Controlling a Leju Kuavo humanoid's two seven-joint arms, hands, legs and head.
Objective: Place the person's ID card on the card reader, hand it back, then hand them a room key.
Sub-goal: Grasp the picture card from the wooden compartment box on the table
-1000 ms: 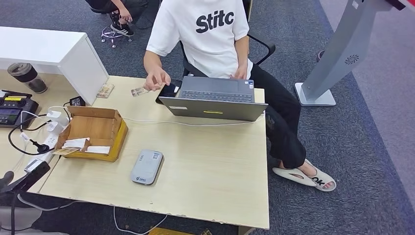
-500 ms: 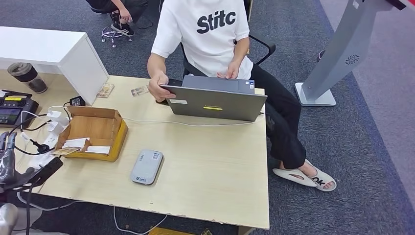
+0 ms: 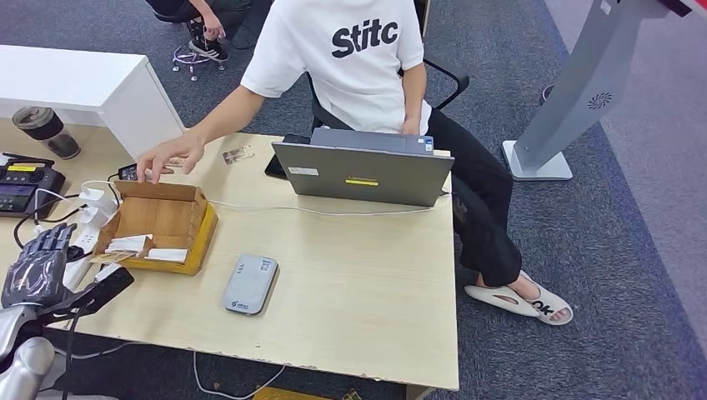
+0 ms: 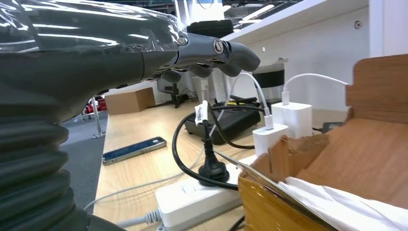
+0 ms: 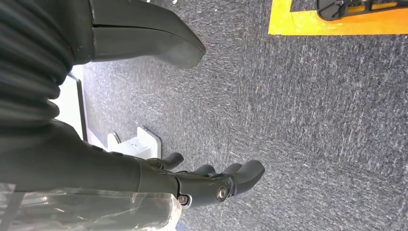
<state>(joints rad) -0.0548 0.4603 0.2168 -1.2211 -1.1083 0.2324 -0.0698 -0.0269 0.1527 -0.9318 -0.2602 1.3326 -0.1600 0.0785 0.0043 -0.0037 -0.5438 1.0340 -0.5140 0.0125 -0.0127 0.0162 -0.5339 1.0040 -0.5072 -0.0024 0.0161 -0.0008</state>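
My left hand [image 3: 37, 265] hovers empty, fingers loosely spread, off the table's left edge; the ID card [image 3: 238, 155] lies well apart near the far edge.

**Even indoor light, sharp overview, soft close-ups**

From the head, the scene is bright and evenly lit from above; shadows under the laptop [image 3: 363, 173] and cardboard box [image 3: 158, 227] are faint. The pale surface [image 3: 358, 283] shows no glare. At the left wrist, ceiling lights streak across the glossy arm cover [image 4: 91, 24], and the near box edge is blurred. The right wrist's carpet [image 5: 308, 120] is dimmer and grainy.
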